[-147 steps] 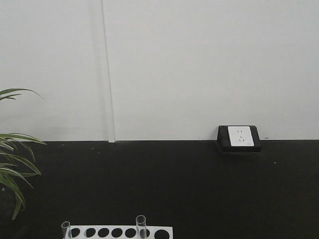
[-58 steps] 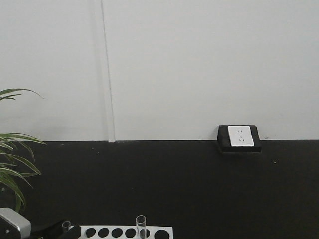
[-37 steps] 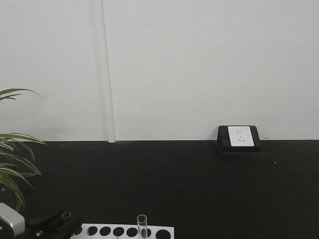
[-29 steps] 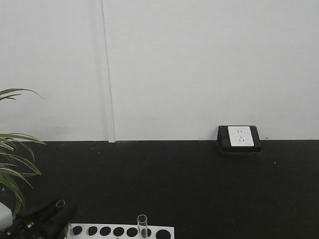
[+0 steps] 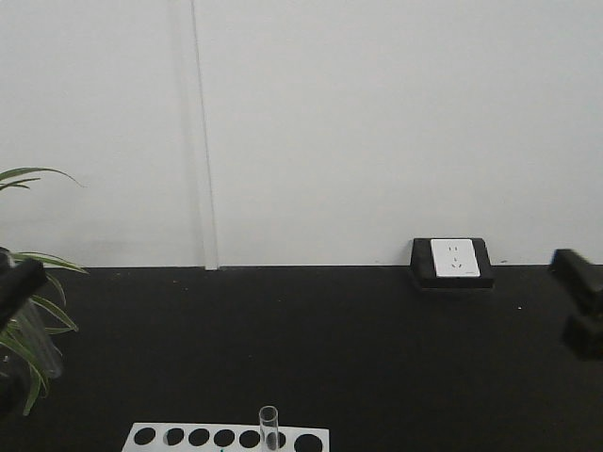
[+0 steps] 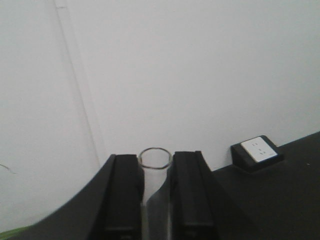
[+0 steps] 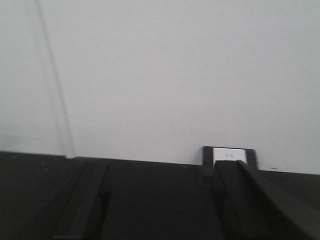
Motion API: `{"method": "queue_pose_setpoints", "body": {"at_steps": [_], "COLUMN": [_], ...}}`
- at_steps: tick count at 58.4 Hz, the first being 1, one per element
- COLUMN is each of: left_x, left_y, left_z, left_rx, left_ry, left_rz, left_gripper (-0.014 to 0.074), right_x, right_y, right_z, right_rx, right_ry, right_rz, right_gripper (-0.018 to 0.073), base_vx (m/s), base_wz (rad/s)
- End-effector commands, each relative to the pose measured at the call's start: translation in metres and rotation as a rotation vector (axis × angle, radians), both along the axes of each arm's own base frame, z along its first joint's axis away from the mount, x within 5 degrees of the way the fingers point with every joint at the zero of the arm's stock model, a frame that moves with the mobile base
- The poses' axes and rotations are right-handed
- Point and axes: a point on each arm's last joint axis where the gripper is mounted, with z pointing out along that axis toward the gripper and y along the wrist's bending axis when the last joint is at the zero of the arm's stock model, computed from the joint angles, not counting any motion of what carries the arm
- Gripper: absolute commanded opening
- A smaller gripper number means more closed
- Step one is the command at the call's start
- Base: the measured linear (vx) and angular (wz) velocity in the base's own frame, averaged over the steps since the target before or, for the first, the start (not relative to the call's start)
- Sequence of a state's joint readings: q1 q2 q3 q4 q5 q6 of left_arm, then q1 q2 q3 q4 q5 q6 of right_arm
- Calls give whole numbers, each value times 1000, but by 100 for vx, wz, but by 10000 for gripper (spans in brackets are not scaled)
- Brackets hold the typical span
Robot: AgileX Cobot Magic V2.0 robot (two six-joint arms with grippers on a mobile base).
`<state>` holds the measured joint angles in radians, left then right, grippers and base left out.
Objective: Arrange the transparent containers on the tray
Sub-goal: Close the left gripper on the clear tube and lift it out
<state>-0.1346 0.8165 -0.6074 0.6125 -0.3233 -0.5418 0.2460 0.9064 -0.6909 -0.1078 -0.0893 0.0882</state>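
left claw (image 6: 155, 170) clamped on test tube (image 6: 155, 200), held up left of white rack (image 5: 226, 438) | right claw (image 7: 160, 200) wide open, empty | second tube (image 5: 268, 426) standing in rack

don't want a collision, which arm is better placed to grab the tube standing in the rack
Probably right: the right end effector is open and empty, while the left end effector is shut on a test tube. The rack tube stands upright in the white rack.
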Motion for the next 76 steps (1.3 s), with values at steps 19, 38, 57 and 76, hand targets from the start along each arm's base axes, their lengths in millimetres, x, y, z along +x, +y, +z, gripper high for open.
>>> {"method": "queue_pose_setpoints", "body": {"at_steps": [19,38,57,76], "left_x": [-54,-55,-55,-55], "left_y": [22,26,26,26], "left_z": [29,25,25,25], "left_rx": [-16,-11,-15,-31], "left_ry": [-38,9,10,14], "left_rz": [161,203,202,199], "left_gripper": [-6,-6,-6,-6], "right_x": [9,19,36,66], "right_y": [102,124,145,170], "right_z": [-58,-96,-135,-156], "right_rx": [8,-14,44,61], "right_ry": [-197,-170,-136,-100], "right_rz": [478,598,686,720], "right_gripper": [487,487,487,484], "base_vx": [0,0,0,0], "base_wz": [0,0,0,0]}}
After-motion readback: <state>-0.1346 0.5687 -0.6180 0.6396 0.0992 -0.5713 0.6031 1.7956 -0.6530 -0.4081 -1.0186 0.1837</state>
